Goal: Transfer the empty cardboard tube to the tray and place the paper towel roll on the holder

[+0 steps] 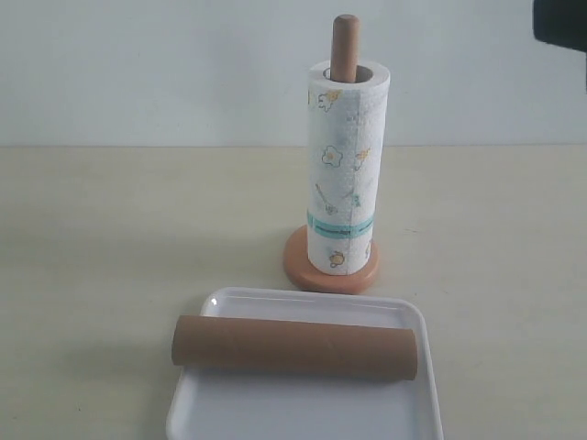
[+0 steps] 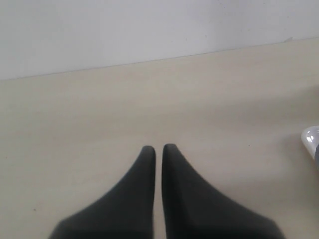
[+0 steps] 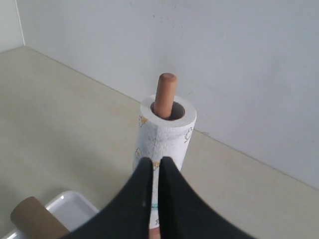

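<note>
The brown cardboard tube (image 1: pixel 293 346) lies across the white tray (image 1: pixel 303 408) at the front of the table. Behind it the printed paper towel roll (image 1: pixel 344 170) stands upright over the post of the orange-tan holder (image 1: pixel 345 46), whose round base (image 1: pixel 303 266) shows below. In the right wrist view my right gripper (image 3: pixel 156 160) is shut and empty, raised and apart from the roll (image 3: pixel 167 134), with the post tip (image 3: pixel 165 94), a tube end (image 3: pixel 35 219) and a tray corner (image 3: pixel 72 206) in sight. My left gripper (image 2: pixel 158 148) is shut and empty over bare table.
A pale wall runs behind the table. A dark part of the right arm (image 1: pixel 561 23) shows at the exterior view's top right corner. A white tray corner (image 2: pixel 311 139) peeks in at the edge of the left wrist view.
</note>
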